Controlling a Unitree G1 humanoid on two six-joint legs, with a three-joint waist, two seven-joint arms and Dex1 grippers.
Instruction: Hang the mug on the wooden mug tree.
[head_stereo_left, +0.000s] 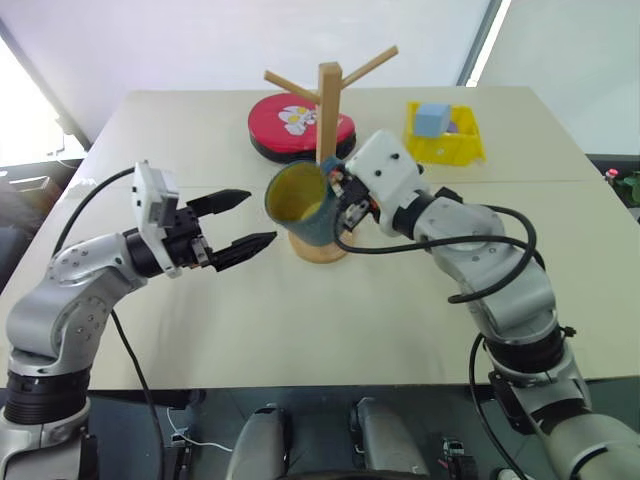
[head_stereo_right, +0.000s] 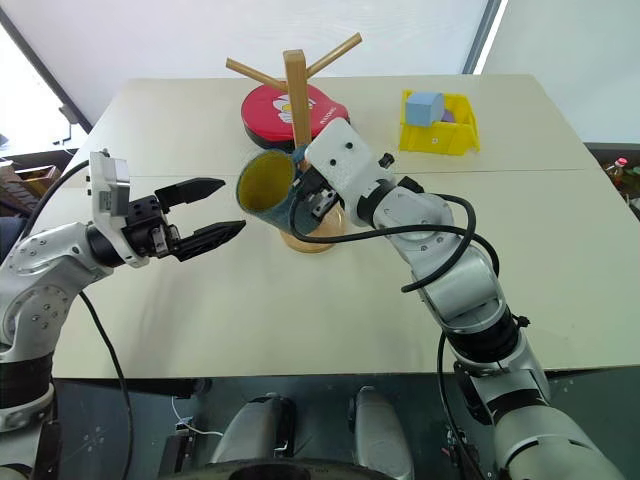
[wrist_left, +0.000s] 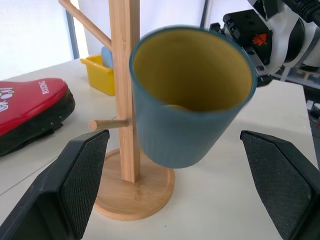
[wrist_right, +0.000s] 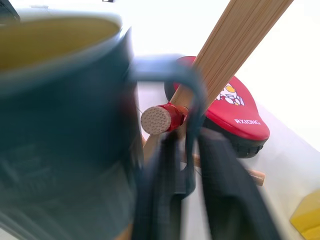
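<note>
The dark teal mug (head_stereo_left: 300, 205) with its mustard inside hangs tilted beside the post of the wooden mug tree (head_stereo_left: 329, 100), above the round base, mouth turned toward my left arm. My right gripper (wrist_right: 186, 145) is closed around the mug's loop handle (wrist_right: 192, 90). A red-banded peg tip (wrist_right: 157, 120) sits inside that loop. My left gripper (head_stereo_left: 262, 217) stands open, level, a short way left of the mug's mouth and touching nothing. In the left wrist view its fingers (wrist_left: 82, 175) flank the mug (wrist_left: 192, 100) from a distance.
A red round pad (head_stereo_left: 290, 125) lies behind the tree. A yellow bin (head_stereo_left: 445, 135) holding a blue block (head_stereo_left: 432, 117) stands at the back right. The beige table (head_stereo_left: 300, 320) stretches bare toward its front edge.
</note>
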